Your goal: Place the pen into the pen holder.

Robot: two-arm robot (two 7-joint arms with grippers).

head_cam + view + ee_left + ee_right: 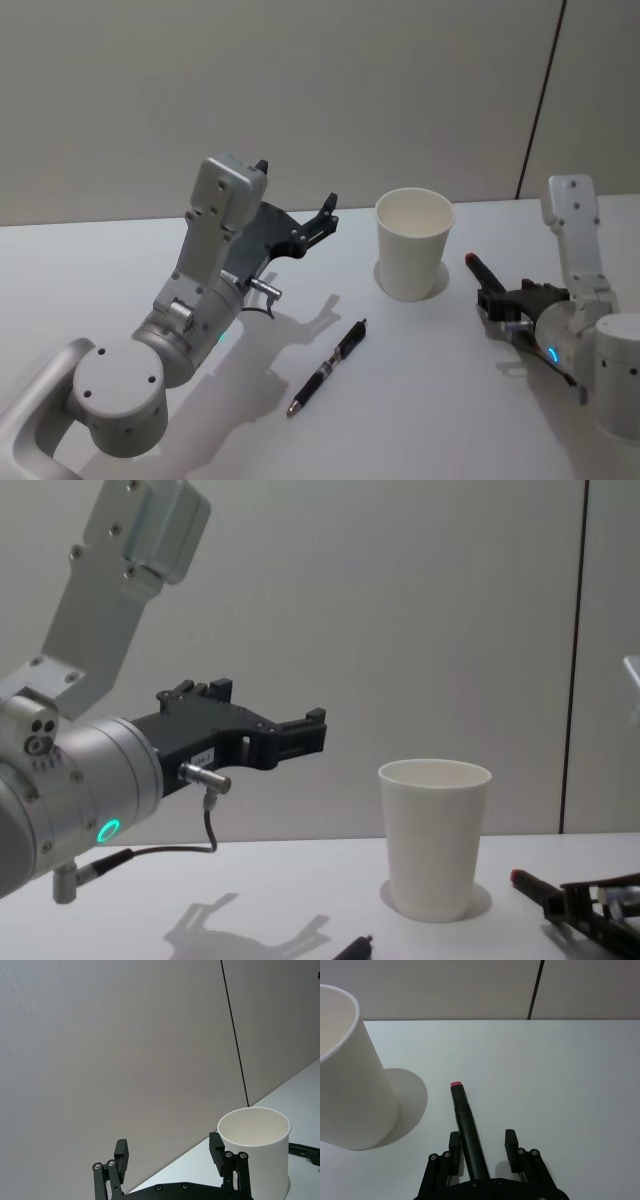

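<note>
A black pen [328, 368] with red accents lies on the white table, in front of the pen holder [413, 243], an upright white paper cup. My left gripper [328, 212] hangs open in the air to the cup's left, at about rim height, with nothing in it; the left wrist view shows its fingers [121, 1156] wide apart and the cup [255, 1145] beyond them. My right gripper [497, 297] sits low on the table right of the cup. A second black pen [467, 1122] with a red end lies between its spread fingers, against one finger [454, 1141], pointing towards the cup [345, 1085].
A grey wall with a dark vertical seam [540, 100] closes the back of the table. The left arm's large silver joints [115, 395] fill the near left corner. The cup and the first pen are on the table [420, 420] between the two arms.
</note>
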